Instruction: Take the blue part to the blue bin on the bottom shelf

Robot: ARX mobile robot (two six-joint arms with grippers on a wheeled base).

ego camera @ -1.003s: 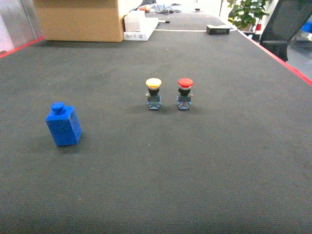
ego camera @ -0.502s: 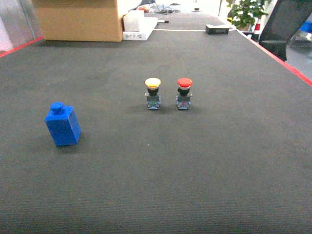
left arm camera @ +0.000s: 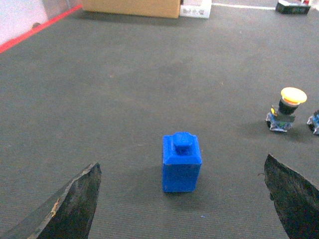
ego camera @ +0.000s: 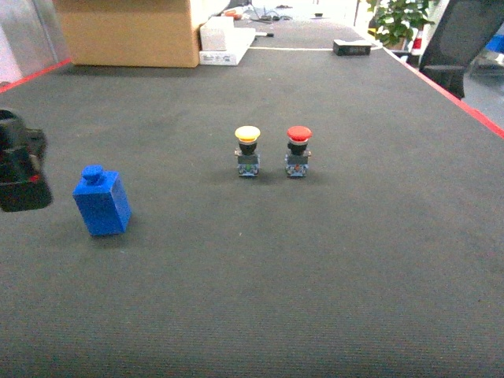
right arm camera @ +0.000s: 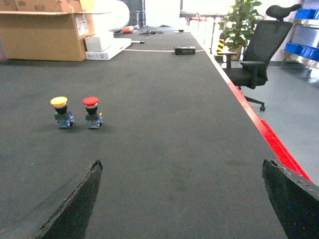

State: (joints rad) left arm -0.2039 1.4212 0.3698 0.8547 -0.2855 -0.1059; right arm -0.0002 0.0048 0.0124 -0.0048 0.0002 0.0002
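Note:
The blue part (ego camera: 102,201), a small blue block with a stud on top, stands upright on the dark mat at the left. In the left wrist view the blue part (left arm camera: 182,162) sits just ahead of my left gripper (left arm camera: 182,160), centred between the wide-apart fingers, which hold nothing. The same left gripper (ego camera: 22,169) shows as a black body at the left edge of the head view, just left of the part. My right gripper (right arm camera: 182,162) is open over bare mat. Blue bins (right arm camera: 302,49) on a steel rack show far right; which shelf level cannot be told.
A yellow push button (ego camera: 248,150) and a red push button (ego camera: 298,150) stand side by side mid-table. A cardboard box (ego camera: 130,31) and white boxes (ego camera: 224,43) sit at the back. A black chair (right arm camera: 259,55) stands beyond the table's red right edge (right arm camera: 269,134).
My left gripper has come into the head view from the left edge, close to the blue part. The part and buttons have not moved.

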